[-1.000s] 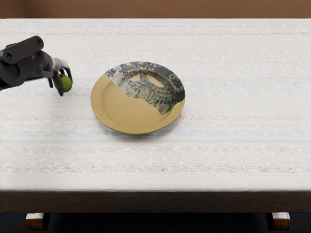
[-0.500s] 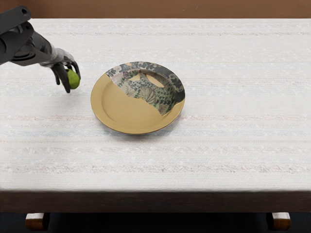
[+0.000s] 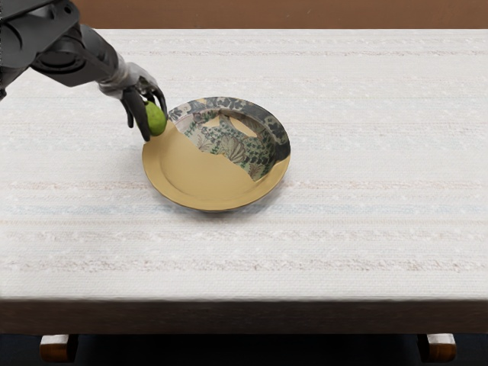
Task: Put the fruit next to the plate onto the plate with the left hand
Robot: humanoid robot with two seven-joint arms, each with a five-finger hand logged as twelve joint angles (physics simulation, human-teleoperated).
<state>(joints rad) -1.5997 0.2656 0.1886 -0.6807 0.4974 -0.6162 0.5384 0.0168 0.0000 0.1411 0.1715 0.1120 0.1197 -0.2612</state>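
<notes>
Left hand, dark fingers curled around the small green round fruit, holds it at the upper-left rim of the gold, leaf-patterned round plate on the white cloth-covered worktop, presumably for release inside.

Rendered dining setting: cloth-covered table, patterned plate

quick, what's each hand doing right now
Left hand: closed on the green fruit, at the plate's left rim.
Right hand: not in view.
</notes>
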